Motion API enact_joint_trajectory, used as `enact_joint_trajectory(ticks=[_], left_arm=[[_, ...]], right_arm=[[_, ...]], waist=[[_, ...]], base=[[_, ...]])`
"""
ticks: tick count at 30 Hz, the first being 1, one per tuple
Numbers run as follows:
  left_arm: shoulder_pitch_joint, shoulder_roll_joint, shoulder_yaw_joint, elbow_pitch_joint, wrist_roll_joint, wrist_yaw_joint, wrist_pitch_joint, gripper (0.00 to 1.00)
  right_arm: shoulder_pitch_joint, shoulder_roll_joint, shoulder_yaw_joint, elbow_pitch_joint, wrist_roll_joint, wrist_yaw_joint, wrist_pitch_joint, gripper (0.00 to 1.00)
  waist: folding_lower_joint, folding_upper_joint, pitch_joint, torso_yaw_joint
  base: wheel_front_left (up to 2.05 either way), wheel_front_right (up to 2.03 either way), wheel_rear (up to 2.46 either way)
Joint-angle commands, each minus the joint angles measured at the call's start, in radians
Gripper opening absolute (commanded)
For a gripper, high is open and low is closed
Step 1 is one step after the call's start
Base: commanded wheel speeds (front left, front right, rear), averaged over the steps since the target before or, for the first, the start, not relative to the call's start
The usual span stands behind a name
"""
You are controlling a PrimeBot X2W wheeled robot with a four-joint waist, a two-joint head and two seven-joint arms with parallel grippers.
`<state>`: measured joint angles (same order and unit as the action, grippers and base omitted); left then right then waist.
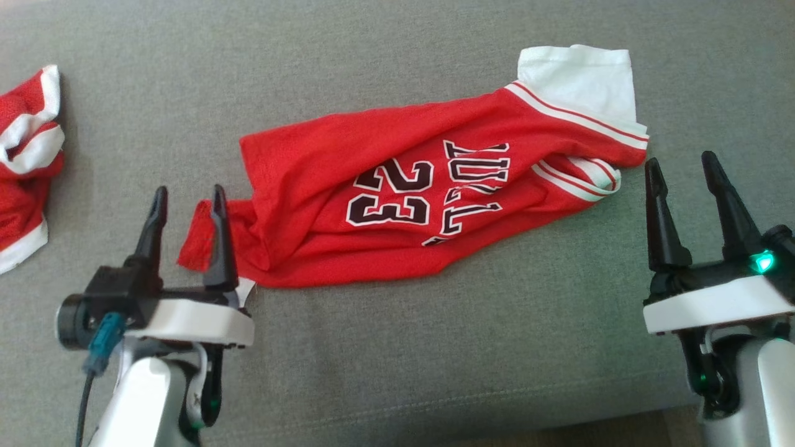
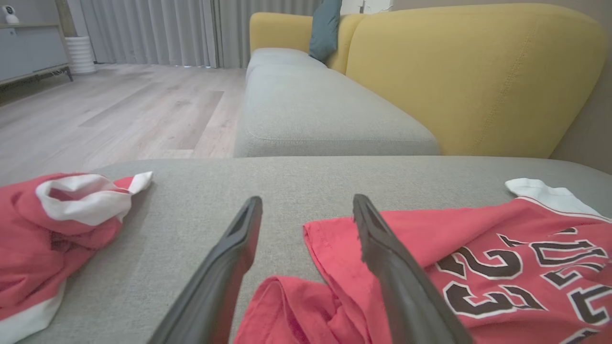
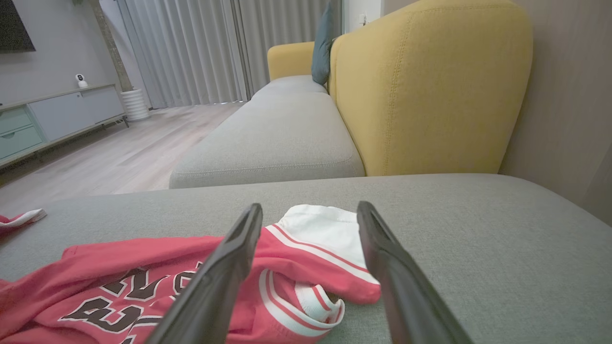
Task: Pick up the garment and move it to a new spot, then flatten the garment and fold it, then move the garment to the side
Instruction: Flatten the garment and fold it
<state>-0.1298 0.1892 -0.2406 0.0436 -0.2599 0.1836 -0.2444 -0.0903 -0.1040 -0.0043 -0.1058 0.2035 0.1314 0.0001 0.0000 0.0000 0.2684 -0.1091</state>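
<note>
jersey (image 1: 428, 192) lay between the released, empty jaws: left jaws at its 9 o'clock hem, right jaws at 3 o'clock.

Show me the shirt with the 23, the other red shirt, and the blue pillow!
shirt with the 23 (image 1: 392, 179), head view, on the number.
other red shirt (image 1: 18, 211), head view, on its red cloth.
blue pillow (image 2: 325, 28), left wrist view, on its middle.

Garment (image 1: 310, 161) seems mesh cloth, cushion (image 1: 435, 347) is matt woven
</note>
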Motion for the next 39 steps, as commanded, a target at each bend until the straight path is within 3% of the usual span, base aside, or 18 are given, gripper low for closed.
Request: enact_joint_trajectory(ticks=[1, 6, 12, 18, 25, 26, 27, 28, 35, 39], left_arm=[[-0.046, 0.021, 0.031, -0.027, -0.004, -0.007, 0.004, 1.0], [-0.171, 0.017, -0.009, 0.044, -0.028, -0.073, 0.067, 1.0], [-0.38, 0.012, -0.037, 0.262, -0.07, -0.15, 0.201, 1.0], [-0.513, 0.024, -0.029, 0.49, -0.113, -0.184, 0.343, 1.0], [-0.575, 0.017, -0.046, 0.621, -0.131, -0.211, 0.401, 1.0], [-0.58, 0.017, -0.054, 0.629, -0.127, -0.217, 0.404, 0.8], [-0.583, 0.018, -0.063, 0.636, -0.121, -0.221, 0.407, 0.28], [-0.585, 0.018, -0.072, 0.638, -0.116, -0.224, 0.407, 0.0], [-0.587, 0.023, -0.106, 0.601, -0.075, -0.2, 0.374, 0.0], [-0.6, 0.029, -0.107, 0.562, -0.067, -0.184, 0.346, 0.0]], right_arm=[[-0.013, -0.012, 0.02, -0.041, 0.001, -0.001, -0.002, 1.0], [-0.025, -0.011, 0.028, -0.047, 0.006, -0.001, 0.003, 1.0], [-0.051, -0.007, 0.052, -0.041, 0.015, -0.001, -0.005, 1.0], [-0.059, -0.003, 0.059, -0.019, 0.022, -0.001, -0.019, 1.0], [-0.063, 0.004, 0.062, -0.002, 0.031, -0.001, -0.032, 1.0], [-0.064, 0.004, 0.062, -0.001, 0.032, -0.001, -0.033, 1.0], [-0.064, 0.005, 0.062, 0.001, 0.033, -0.001, -0.034, 1.0], [-0.066, 0.004, 0.059, 0.004, 0.035, -0.001, -0.035, 1.0], [-0.118, -0.016, 0.019, 0.052, 0.062, -0.001, -0.031, 1.0], [-0.239, -0.082, -0.01, 0.149, 0.117, -0.001, 0.003, 1.0]], waist=[[0.0, 0.0, 0.007, 0.003], [0.0, 0.0, 0.052, 0.016], [0.0, 0.0, 0.105, 0.005], [0.0, 0.0, 0.126, -0.017], [0.0, 0.0, 0.132, -0.031], [0.0, 0.0, 0.133, -0.031], [0.0, 0.0, 0.132, -0.032], [0.0, 0.0, 0.132, -0.032], [0.0, 0.0, 0.14, -0.025], [0.0, 0.0, 0.169, -0.012]], base=[[0.0, 0.0, 0.0], [0.0, 0.0, 0.0], [0.0, 0.0, 0.0], [0.0, 0.0, 0.0], [0.0, 0.0, 0.0], [0.0, 0.0, 0.0], [0.0, 0.0, 0.0], [0.0, 0.0, 0.0], [0.0, 0.0, 0.0], [0.0, 0.0, 0.0]])
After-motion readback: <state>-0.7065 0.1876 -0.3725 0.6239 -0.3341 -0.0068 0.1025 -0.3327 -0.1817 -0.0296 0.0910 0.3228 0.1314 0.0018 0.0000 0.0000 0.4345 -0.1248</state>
